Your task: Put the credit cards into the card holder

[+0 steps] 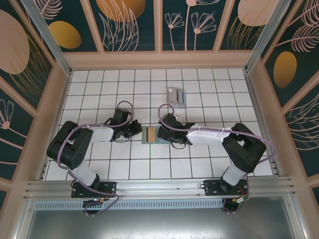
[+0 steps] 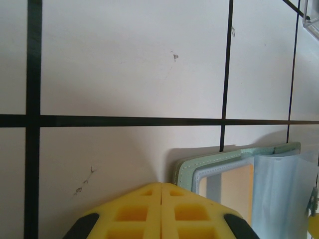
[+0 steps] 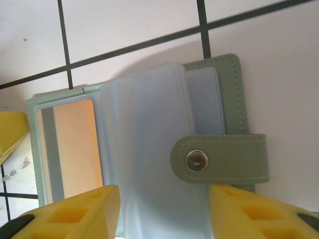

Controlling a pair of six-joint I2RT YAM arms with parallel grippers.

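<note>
Where the two arms meet at the middle of the table (image 1: 124, 169), the holder (image 1: 149, 135) lies open and flat, with the left tool (image 1: 138, 130) on its left and the right tool (image 1: 160, 133) on its right. From above, both tools are small and dark, and their fingers cannot be made out.

In the left wrist view, the left tool's yellow fingers (image 2: 144, 199) are pressed together along a seam with nothing between them. Their tips are just beside the holder's green corner, and the rest of the holder is cut off at the right and bottom edges.

In the right wrist view, the right tool (image 3: 163, 199) stands apart, one finger on each side of a cloudy sleeve (image 3: 144, 139) that lifts off the holder. The bottom edge cuts the fingers off, so I cannot tell whether either one touches the sleeve. A gold card (image 3: 75, 149) sits behind a clear pocket in the half nearer the left tool, its lower end hidden by a finger. The strap (image 3: 234, 159) with its snap (image 3: 197, 160) lies across the other half.

The other cards (image 1: 177, 96) stand in a clear plastic rack farther back, well apart from the holder and too small to count.
</note>
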